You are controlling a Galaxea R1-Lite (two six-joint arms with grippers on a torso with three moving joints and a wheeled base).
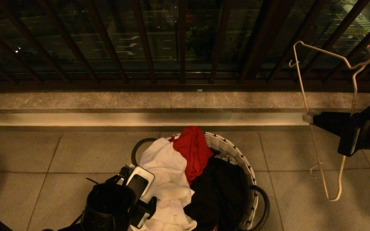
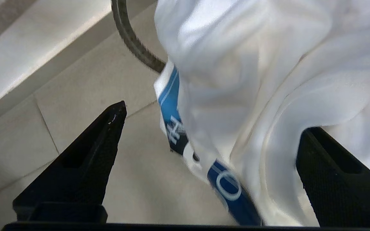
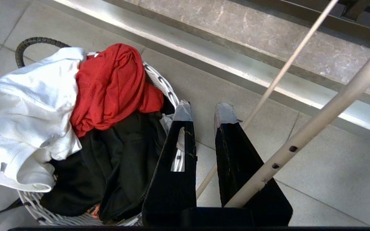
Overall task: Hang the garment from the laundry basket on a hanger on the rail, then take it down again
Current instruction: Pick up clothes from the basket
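Tiled floor (image 1: 75, 160), one laundry basket (image 1: 236, 154), three cloths, one hanger (image 1: 303, 96)

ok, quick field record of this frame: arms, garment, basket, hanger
left gripper: fingers wide open, over the white T-shirt at the basket's left side, not yet closed on it
right gripper: fingers shut on the white wire hanger, held right of the basket
laundry basket: on the tiled floor, holding the T-shirt, a red cloth and a black cloth
rail: dark balcony railing beyond the stone ledge
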